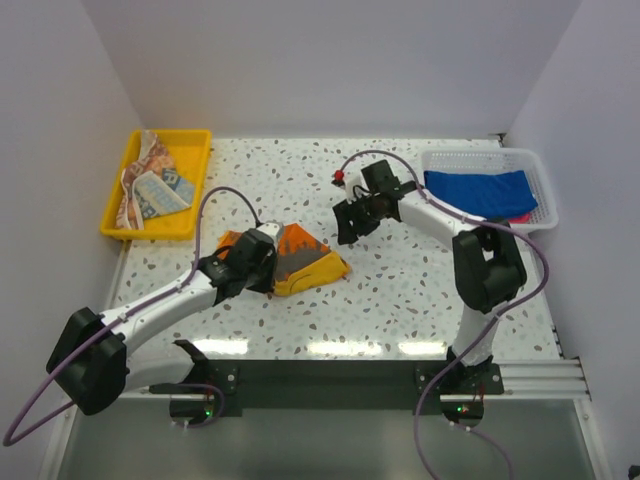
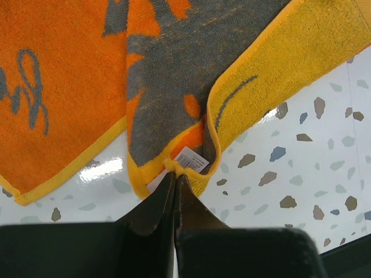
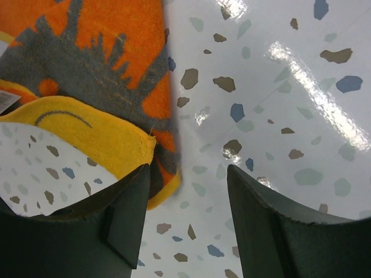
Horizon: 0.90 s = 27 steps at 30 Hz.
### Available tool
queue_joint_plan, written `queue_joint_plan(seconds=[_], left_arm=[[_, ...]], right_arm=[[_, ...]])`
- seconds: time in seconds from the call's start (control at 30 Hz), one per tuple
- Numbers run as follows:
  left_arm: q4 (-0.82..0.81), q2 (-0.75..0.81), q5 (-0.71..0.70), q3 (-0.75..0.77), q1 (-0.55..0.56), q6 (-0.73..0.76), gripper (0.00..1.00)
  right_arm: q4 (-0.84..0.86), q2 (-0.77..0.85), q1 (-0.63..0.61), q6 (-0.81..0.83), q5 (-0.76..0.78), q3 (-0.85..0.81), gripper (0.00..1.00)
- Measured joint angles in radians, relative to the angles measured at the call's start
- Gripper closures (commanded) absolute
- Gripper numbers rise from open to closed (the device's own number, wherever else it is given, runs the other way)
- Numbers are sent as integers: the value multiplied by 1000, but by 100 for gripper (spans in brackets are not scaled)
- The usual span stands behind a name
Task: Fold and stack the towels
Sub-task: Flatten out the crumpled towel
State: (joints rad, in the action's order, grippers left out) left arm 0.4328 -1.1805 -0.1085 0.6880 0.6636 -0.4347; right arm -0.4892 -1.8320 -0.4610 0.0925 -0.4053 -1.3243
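The orange towel is shown part-folded at mid-tabletop; its labelled corner is pinched by the clenched left gripper; the right gripper is seen released alongside; soft, limp terry is best taken at hemmed corners.

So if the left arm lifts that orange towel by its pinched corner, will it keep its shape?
Likely floppy: the orange towel lies in soft folds, so it should drape from the corner pinched by the left gripper. Probably light: thin terry. On the glossy table it may slide easily, though its folds could open.
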Motion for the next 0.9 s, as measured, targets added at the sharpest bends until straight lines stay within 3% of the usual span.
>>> queue_joint_plan(seconds=[0.57,0.67,0.73,0.8,0.9], left_arm=[[-49,0,0,-16,0,-19,100],[-51,0,0,-16,0,-19,100],[-51,0,-3,-16,0,-19,100],[-51,0,-6,-16,0,-19,100],[-50,0,-16,-16,0,-19,100]], right_arm=[[-88,-143,-82,59,-117,-77,45],[-101,-166,-90,63,-114,-83,58],[-105,-171,-95,69,-113,-84,74],[-108,-170,-98,67,-113,-84,81],[-110,-168,-102,67,-109,-86,82]])
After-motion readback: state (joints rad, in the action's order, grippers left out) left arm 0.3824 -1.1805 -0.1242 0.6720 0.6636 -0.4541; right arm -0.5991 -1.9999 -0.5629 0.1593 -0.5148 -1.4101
